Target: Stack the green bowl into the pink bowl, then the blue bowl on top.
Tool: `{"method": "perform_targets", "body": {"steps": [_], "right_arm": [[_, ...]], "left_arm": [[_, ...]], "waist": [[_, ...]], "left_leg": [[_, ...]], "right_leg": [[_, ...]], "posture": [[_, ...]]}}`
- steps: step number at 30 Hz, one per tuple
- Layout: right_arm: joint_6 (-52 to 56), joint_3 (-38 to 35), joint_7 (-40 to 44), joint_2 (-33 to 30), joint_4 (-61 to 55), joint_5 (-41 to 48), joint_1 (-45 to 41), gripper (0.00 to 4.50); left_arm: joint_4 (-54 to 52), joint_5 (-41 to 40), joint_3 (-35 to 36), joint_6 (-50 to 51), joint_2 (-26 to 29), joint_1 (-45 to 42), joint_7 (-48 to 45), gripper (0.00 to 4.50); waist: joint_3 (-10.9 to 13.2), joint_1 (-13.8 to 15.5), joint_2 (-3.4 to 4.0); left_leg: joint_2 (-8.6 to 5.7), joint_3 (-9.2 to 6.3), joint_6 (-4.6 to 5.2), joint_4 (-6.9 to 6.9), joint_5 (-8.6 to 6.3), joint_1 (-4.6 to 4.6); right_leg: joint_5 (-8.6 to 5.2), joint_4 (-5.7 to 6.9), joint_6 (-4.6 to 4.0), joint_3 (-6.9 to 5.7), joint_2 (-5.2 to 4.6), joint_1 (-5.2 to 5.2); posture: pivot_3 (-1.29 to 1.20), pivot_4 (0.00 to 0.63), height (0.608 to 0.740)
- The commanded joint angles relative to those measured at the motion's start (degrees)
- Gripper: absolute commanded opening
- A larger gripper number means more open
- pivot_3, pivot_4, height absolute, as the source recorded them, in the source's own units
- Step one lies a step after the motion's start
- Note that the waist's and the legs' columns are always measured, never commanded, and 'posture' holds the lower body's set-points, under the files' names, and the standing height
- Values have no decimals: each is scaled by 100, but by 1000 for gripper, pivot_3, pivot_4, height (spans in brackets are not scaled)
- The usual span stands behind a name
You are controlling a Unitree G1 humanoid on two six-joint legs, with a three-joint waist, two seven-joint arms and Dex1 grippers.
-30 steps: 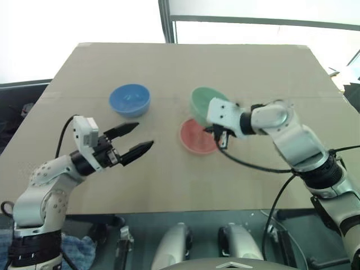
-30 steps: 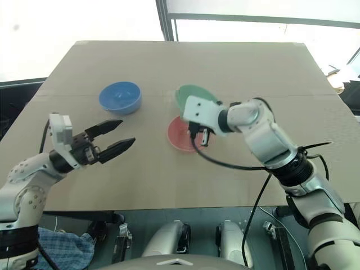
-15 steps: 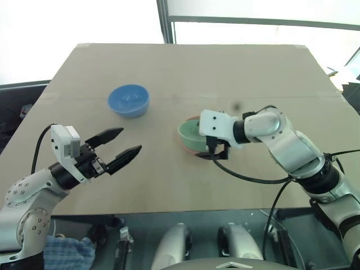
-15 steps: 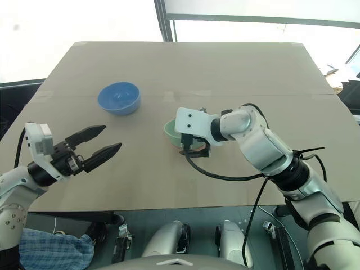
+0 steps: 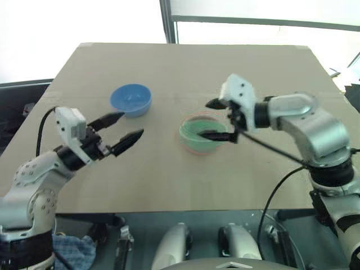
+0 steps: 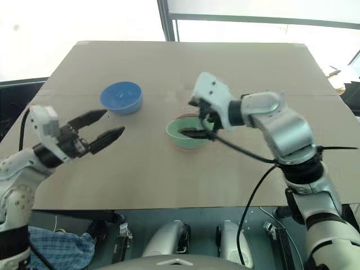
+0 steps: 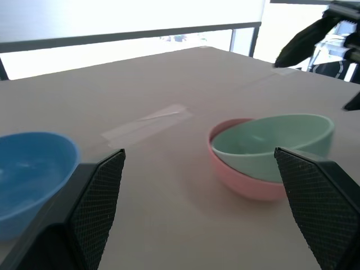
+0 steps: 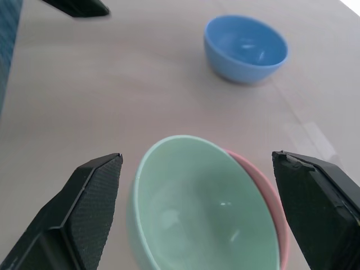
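The green bowl (image 5: 194, 138) sits nested in the pink bowl (image 7: 247, 188), slightly tilted, in the middle of the table. My right gripper (image 5: 205, 119) hovers just above it, open, with one finger (image 5: 216, 135) over the bowl's inside and nothing held. The blue bowl (image 5: 130, 99) stands alone to the back left. My left gripper (image 5: 130, 125) is open and empty, in the air in front of the blue bowl and left of the stacked pair.
The tan table (image 5: 169, 180) ends in a front edge close to me. A strip of clear tape (image 7: 149, 121) lies flat between the blue bowl and the stacked pair. A window frame (image 5: 167, 22) rises beyond the far edge.
My right gripper held the green bowl tilted over the pink one, set it inside, then opened and rose. The left arm only drifted a little.
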Motion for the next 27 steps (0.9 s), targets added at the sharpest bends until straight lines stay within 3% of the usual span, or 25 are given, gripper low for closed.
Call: {"method": "perform_targets", "body": {"steps": [1,12,27], "right_arm": [[172,-953,-3,-270,-258,572,148,4474],[283,-2834,-147,-1409,-611,1735,1262,4474],[159,-3654,-777,-2015,-980,2384,2290,4474]], "left_arm": [[485,712,-386,-362,106,-486,254,4500],[2863,2326,-1645,-1375,306,-2245,-16,4500],[6030,3931,-2770,-2746,-4,-4297,-25,4500]], "waist": [[0,-21,-1],[0,17,-2],[0,111,-6]], "left_leg": [[0,0,0,-2,0,0],[5,5,9,-9,-4,-6],[3,12,26,0,-12,-15]], "right_leg": [[0,-2,0,1,0,0],[0,-2,0,2,0,-3],[1,0,3,6,0,-6]], "posture": [[0,150,740],[0,150,740],[0,150,740]]}}
